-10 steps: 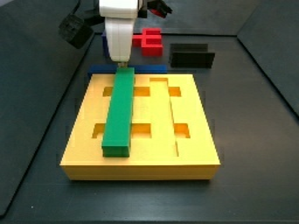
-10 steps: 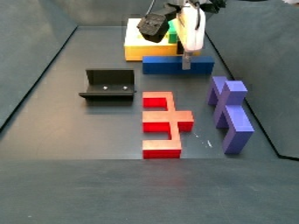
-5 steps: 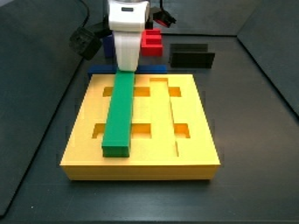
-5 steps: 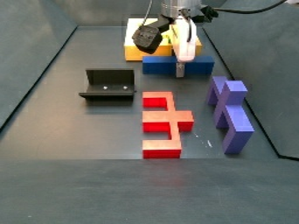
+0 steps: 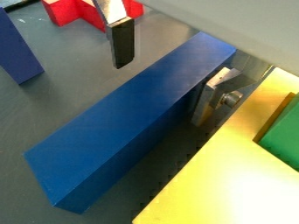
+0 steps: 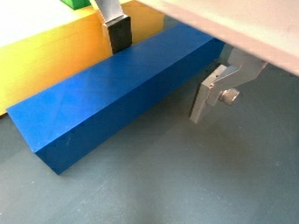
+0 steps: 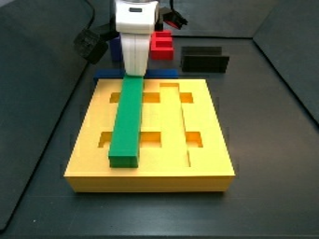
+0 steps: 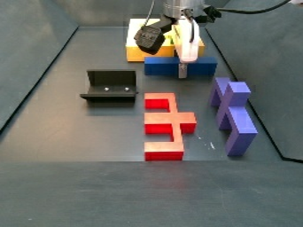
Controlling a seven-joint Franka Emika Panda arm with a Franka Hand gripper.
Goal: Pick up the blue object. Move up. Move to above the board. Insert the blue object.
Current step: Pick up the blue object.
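A green bar [image 7: 127,121] is lying with one end near the fingers of the gripper [image 8: 186,60]. A red piece [image 8: 166,126], purple blocks [image 8: 233,115] and the fixture [image 8: 110,86] are sitting well apart from those fingers, seemingly flat on the floor.

One gripper [image 8: 183,58], one blue object [image 8: 179,66], one board [image 7: 151,136]

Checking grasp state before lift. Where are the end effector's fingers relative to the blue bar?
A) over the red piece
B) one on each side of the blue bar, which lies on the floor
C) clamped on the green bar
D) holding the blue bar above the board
B: in both wrist views the end effector has a finger on each side of the blue bar, which lies on the floor beside the board.
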